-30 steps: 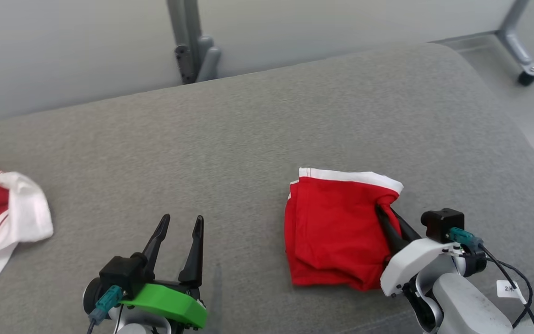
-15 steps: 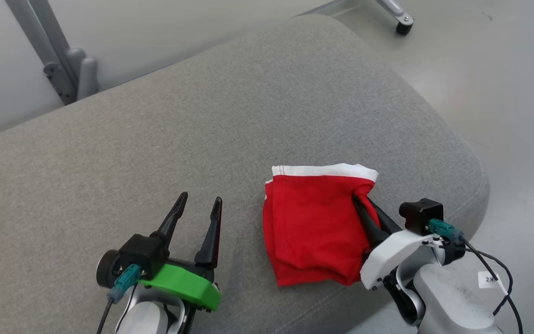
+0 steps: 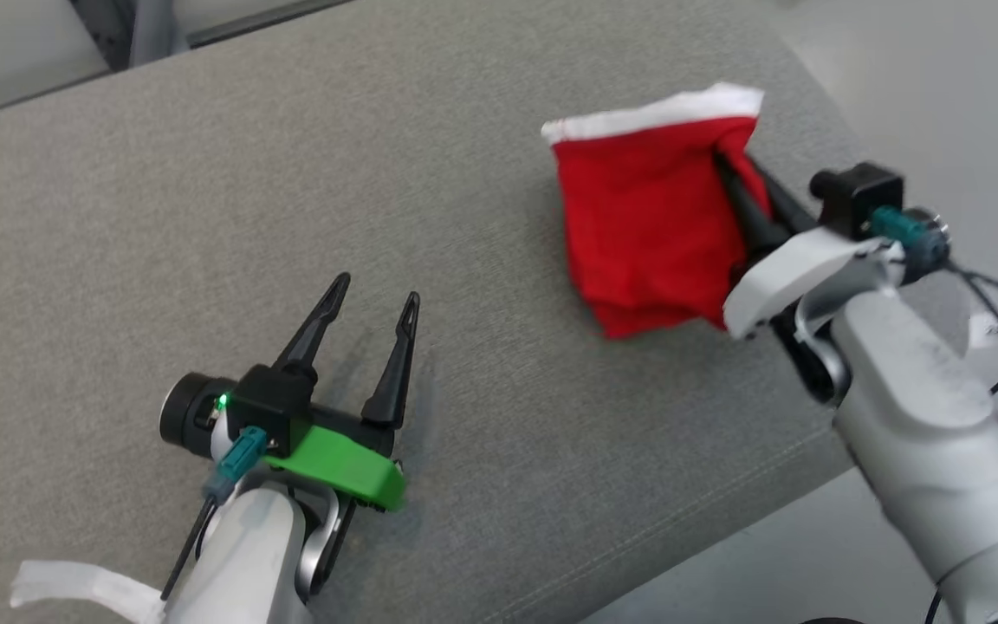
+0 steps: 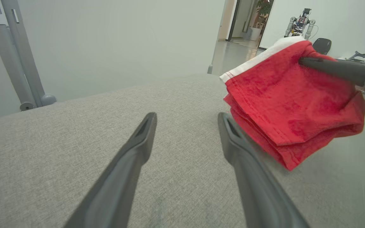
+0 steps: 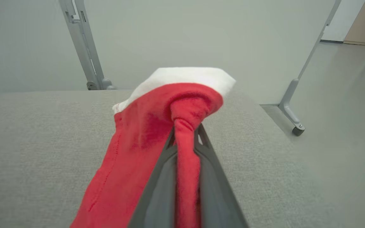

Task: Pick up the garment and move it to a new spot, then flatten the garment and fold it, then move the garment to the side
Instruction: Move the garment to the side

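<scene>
The folded red garment with a white band along its top edge hangs lifted above the grey cushion, near its right end. My right gripper is shut on the garment's upper right corner; red cloth is pinched between its fingers. From the left wrist, the garment hangs at the right with the right gripper's finger pressed into it. My left gripper stands open over bare cushion at the lower left, well apart from the garment, with nothing between its fingers.
The cushion's rounded right edge drops to pale floor. A grey metal leg with a caster stands on the floor past the cushion's far corner. Another grey upright stands behind the cushion against the pale wall.
The right gripper has lifted the garment off the cushion and carried it up and toward the far right. The head camera has swung right; the other red-and-white garment has left the view.
</scene>
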Controlling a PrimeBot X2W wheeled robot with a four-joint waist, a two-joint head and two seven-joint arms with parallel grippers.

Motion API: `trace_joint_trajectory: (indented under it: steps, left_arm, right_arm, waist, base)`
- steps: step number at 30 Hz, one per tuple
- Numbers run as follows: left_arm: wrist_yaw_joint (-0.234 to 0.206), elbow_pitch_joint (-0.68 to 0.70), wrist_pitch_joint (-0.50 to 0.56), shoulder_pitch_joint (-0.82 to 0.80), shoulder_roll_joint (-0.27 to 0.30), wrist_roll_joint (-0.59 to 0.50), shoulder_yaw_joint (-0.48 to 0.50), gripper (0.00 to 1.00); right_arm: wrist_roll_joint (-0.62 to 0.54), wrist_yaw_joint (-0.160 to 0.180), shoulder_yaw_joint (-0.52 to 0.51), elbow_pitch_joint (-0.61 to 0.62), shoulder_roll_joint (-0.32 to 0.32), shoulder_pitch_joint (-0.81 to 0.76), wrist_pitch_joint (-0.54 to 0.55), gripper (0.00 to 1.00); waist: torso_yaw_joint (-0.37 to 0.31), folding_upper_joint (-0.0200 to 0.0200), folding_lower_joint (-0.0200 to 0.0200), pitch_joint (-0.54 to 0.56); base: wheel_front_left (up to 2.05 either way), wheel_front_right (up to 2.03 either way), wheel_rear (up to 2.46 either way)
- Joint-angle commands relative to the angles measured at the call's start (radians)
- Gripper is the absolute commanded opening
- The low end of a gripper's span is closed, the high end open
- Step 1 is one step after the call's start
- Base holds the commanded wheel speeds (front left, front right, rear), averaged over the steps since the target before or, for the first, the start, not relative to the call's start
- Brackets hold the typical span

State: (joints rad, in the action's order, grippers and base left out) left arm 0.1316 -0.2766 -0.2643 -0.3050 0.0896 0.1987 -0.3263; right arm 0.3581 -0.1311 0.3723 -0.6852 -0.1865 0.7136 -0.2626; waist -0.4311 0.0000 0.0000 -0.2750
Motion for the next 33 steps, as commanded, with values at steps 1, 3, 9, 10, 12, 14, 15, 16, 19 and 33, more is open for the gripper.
trace_joint_trajectory:
  steps: [1, 3, 9, 10, 12, 14, 15, 16, 19, 33]
  left_arm:
    - [-0.002, 0.007, 0.000, -0.036, 0.013, -0.010, -0.008, 1.00]
    - [-0.002, 0.014, 0.000, -0.064, 0.019, -0.018, -0.025, 1.00]
    - [-0.002, 0.042, 0.000, -0.108, 0.023, -0.038, -0.018, 1.00]
    - [-0.002, 0.047, 0.000, -0.109, 0.023, -0.039, -0.011, 1.00]
    - [-0.002, 0.057, 0.000, -0.100, 0.022, -0.042, 0.000, 1.00]
    - [-0.002, 0.065, 0.000, -0.085, 0.019, -0.046, 0.013, 1.00]
    - [-0.002, 0.067, 0.000, -0.078, 0.017, -0.045, 0.021, 1.00]
    - [-0.002, 0.068, 0.000, -0.073, 0.015, -0.045, 0.024, 1.00]
    - [-0.002, 0.068, 0.000, -0.064, 0.012, -0.045, 0.025, 1.00]
    - [-0.002, 0.068, 0.001, -0.027, 0.008, -0.026, 0.016, 1.00]
  right_arm:
    - [0.013, 0.001, -0.015, -0.012, -0.018, 0.044, -0.003, 0.00]
    - [0.012, 0.001, -0.030, -0.047, -0.066, 0.105, -0.003, 0.00]
    - [0.008, 0.001, -0.065, -0.210, -0.189, 0.243, -0.003, 0.00]
    - [0.009, 0.001, -0.074, -0.230, -0.197, 0.257, -0.003, 0.00]
    - [0.012, 0.001, -0.095, -0.250, -0.208, 0.276, -0.003, 0.00]
    - [0.010, 0.001, -0.107, -0.248, -0.214, 0.286, -0.003, 0.00]
    - [0.010, 0.001, -0.113, -0.248, -0.215, 0.287, -0.003, 0.00]
    - [0.002, 0.001, -0.116, -0.251, -0.219, 0.286, -0.003, 0.00]
    - [-0.015, 0.001, -0.132, -0.250, -0.224, 0.278, -0.003, 0.00]
    - [0.062, 0.001, -0.108, 0.038, -0.145, 0.221, -0.003, 0.00]
  waist:
    - [0.177, 0.0000, 0.0000, -0.181]
    - [0.219, 0.0000, 0.0000, -0.223]
    - [0.309, 0.0000, 0.0000, -0.305]
    - [0.318, 0.0000, 0.0000, -0.312]
    - [0.332, 0.0000, 0.0000, -0.319]
    - [0.340, 0.0000, 0.0000, -0.321]
    - [0.342, 0.0000, 0.0000, -0.321]
    - [0.344, 0.0000, 0.0000, -0.318]
    - [0.350, 0.0000, 0.0000, -0.302]
    - [0.345, 0.0000, 0.0000, -0.202]
  base:
    - [0.00, 0.00, 0.00]
    - [0.00, 0.00, 0.00]
    - [0.00, 0.00, 0.00]
    - [0.00, 0.00, 0.00]
    - [0.00, 0.00, 0.00]
    - [0.00, 0.00, 0.00]
    - [0.00, 0.00, 0.00]
    - [0.00, 0.00, 0.00]
    - [0.00, 0.00, 0.00]
    - [0.00, 0.00, 0.00]
